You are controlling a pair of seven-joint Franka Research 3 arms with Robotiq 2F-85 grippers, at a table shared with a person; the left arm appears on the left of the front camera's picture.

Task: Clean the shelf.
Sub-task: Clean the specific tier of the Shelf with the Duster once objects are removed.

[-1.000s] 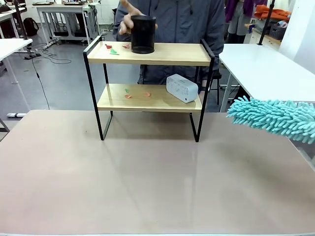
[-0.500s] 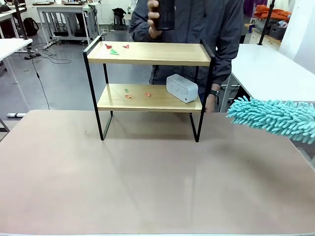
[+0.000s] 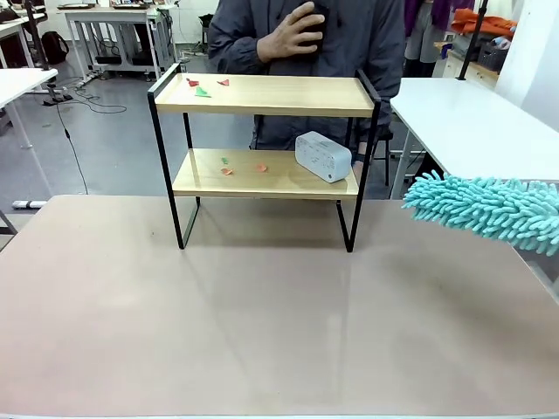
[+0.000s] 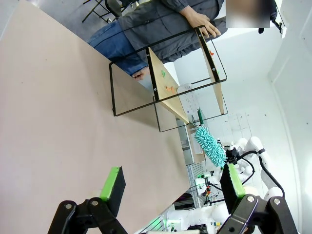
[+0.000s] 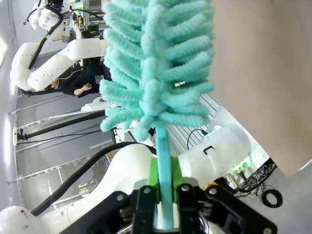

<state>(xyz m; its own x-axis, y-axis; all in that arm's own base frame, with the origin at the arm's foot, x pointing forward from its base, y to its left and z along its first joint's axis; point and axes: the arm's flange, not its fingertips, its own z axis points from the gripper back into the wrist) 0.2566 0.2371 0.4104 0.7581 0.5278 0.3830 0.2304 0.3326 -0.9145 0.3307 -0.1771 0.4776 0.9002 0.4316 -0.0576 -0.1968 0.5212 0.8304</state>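
Beige counter (image 3: 262,332) carries the shelf (image 3: 288,96) at its far edge, with coloured scraps (image 3: 203,87) on both boards and a white box (image 3: 323,156) on the lower one. With the right tool (image 5: 164,184) clamped on the handle of the teal duster (image 3: 485,208) and the left tool (image 4: 173,183) gaping wide and empty, the sweep would go best along the bare top board, head flat, pushing scraps off one open end. What the person's hand (image 3: 297,33) holds is unclear, and the front view's right edge cuts off the duster's handle.

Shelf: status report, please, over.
Left gripper open, empty. Right gripper shut on duster, right of shelf, not touching. Scraps on both its boards; white box on the lower one, in the way.
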